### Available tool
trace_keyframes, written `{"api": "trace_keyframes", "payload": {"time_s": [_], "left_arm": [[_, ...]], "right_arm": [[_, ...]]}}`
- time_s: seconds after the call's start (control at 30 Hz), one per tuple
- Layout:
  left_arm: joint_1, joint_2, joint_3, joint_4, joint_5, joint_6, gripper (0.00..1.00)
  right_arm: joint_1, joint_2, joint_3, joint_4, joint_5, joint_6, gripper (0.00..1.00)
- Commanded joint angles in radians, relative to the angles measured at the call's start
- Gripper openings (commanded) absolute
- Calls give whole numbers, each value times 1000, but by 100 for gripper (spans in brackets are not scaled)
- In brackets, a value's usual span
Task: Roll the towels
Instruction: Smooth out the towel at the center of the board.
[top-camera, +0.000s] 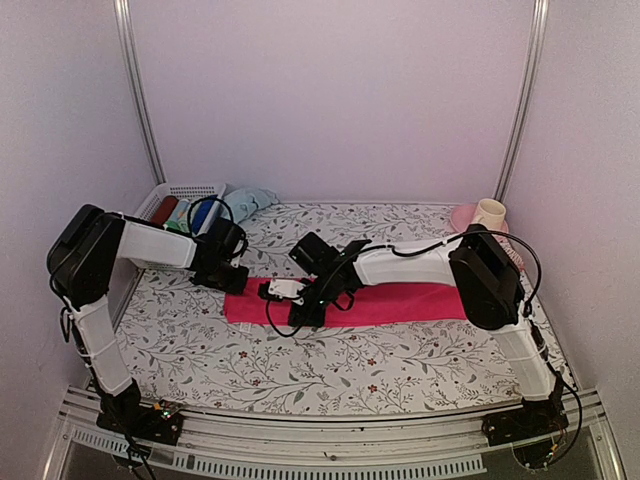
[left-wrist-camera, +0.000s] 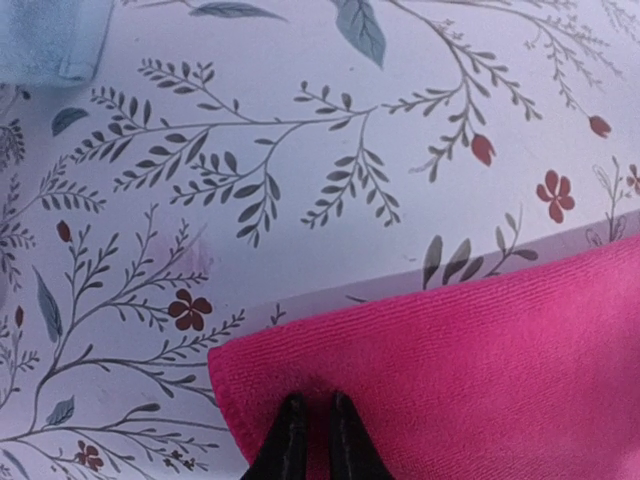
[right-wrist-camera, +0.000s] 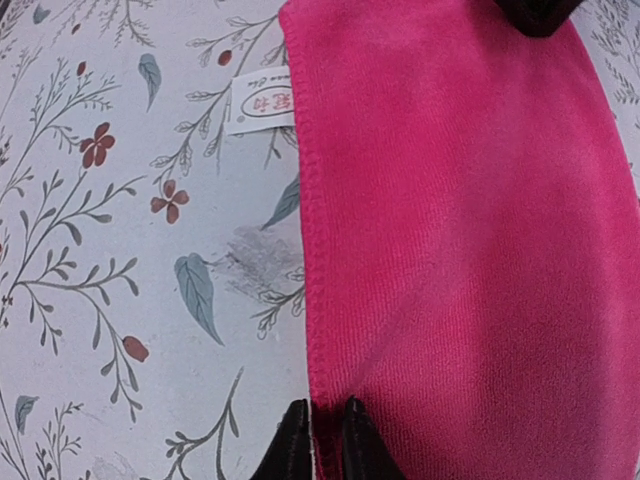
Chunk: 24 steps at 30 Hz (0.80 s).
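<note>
The bright pink towel (top-camera: 400, 302) lies flat and lengthwise across the middle of the table. My left gripper (top-camera: 230, 278) sits at its far left corner. In the left wrist view this gripper (left-wrist-camera: 317, 432) is slightly open at the pink towel (left-wrist-camera: 450, 370), with a small gap between the fingertips. My right gripper (top-camera: 300, 312) is at the near edge, close to the left end. Here the gripper (right-wrist-camera: 322, 432) is slightly open at the towel's hemmed edge (right-wrist-camera: 312, 260), and a crease runs up from the fingertips. The pale blue towel (top-camera: 250, 201) lies crumpled at the back left.
A white basket (top-camera: 190, 189) at the back left holds red (top-camera: 165, 210), green and dark blue (top-camera: 205, 214) rolls. A cream cup (top-camera: 490, 212) stands on a pink plate (top-camera: 462, 216) at the back right. A white label (right-wrist-camera: 262, 105) sticks out from the pink towel's end.
</note>
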Motion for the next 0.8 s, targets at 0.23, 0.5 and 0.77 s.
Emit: {"api": "trace_keyframes", "payload": {"time_s": [0.23,0.5,0.77], "left_arm": [[-4,-123,-4,-43,-11,-2,49],[-12,-264,-76,-32,91,-69,52],[-65,-390,-276,37,250,-186,31]], "right_arm": [[10,-110,14,-62,11,-35,43],[-74,-245,-54,-73,46,-57,52],[-242,-323,-230,-25,98,-5,39]]}}
